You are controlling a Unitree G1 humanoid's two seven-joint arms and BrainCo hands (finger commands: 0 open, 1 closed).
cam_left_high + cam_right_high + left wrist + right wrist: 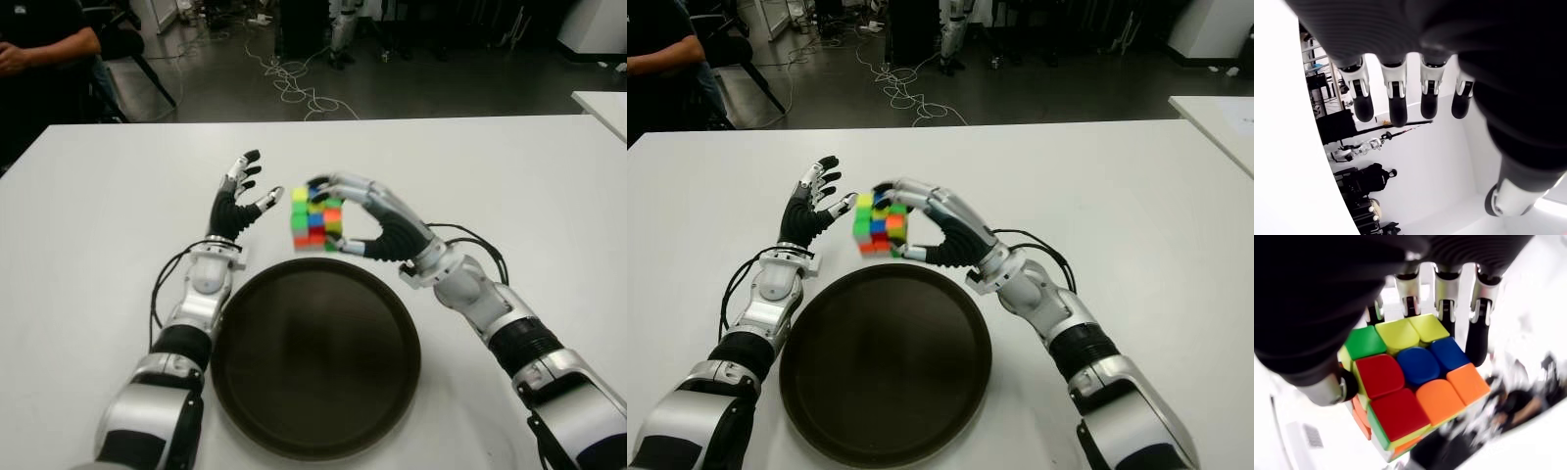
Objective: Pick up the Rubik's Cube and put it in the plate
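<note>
The scrambled Rubik's Cube hangs just above the white table, a little beyond the far rim of the dark round plate. My right hand is shut on it, fingers over its top and far side, thumb underneath; the right wrist view shows the cube filling the grasp. My left hand stands upright just left of the cube, fingers spread and holding nothing, as the left wrist view confirms with its fingertips apart.
A seated person's arm shows at the far left behind the table. Cables lie on the floor beyond. Another white table's corner is at the right.
</note>
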